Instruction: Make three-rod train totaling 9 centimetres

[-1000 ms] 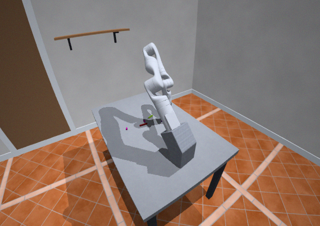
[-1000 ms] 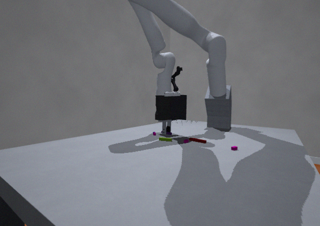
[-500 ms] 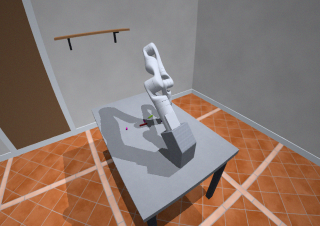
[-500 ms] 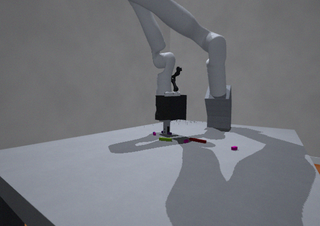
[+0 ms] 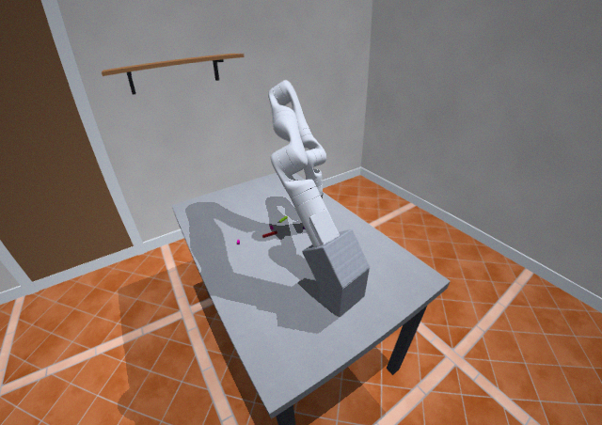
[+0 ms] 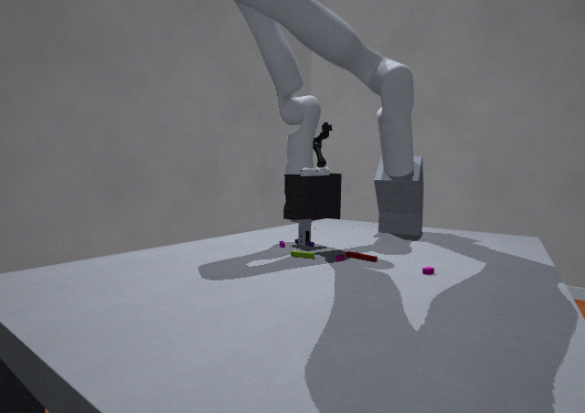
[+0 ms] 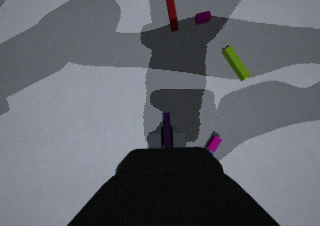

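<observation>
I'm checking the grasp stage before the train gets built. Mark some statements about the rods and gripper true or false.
1. The gripper is shut on the purple rod. True.
2. The lime rod stands upright. False: it lies flat on the table.
3. The red rod touches the lime rod. False: they lie apart.
4. One magenta rod lies alone, away from the others. True.
5. A turquoise rod lies by the gripper. False: none shows.

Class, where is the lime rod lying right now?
In the wrist view the lime rod lies flat at upper right, between the small magenta rod and another magenta rod.
</observation>
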